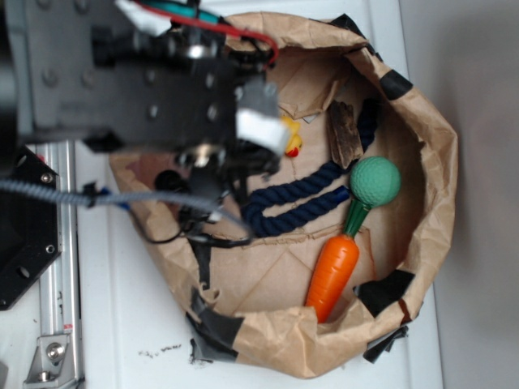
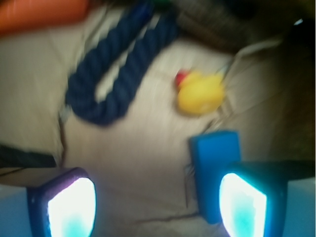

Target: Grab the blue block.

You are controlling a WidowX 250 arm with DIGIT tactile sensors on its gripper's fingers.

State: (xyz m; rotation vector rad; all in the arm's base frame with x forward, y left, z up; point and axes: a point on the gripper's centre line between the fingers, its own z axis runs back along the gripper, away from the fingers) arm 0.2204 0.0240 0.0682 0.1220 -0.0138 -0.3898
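Views: the wrist view shows the blue block [image 2: 213,170], which the arm hides in the exterior view; the exterior view alone shows the green ball [image 1: 375,180] and the whole paper bag [image 1: 430,138] on the white table [image 1: 122,324].
Hand: the hand [image 2: 157,203] stands wide, its two lit fingers [image 2: 71,207] apart and holding nothing.
Block: it lies flat on the brown paper, its near right part behind the right finger; contact cannot be told.
Neighbours: the yellow duck [image 2: 200,92] sits just beyond the block; the navy rope [image 2: 116,74] lies far left, the carrot [image 1: 331,275] past it.
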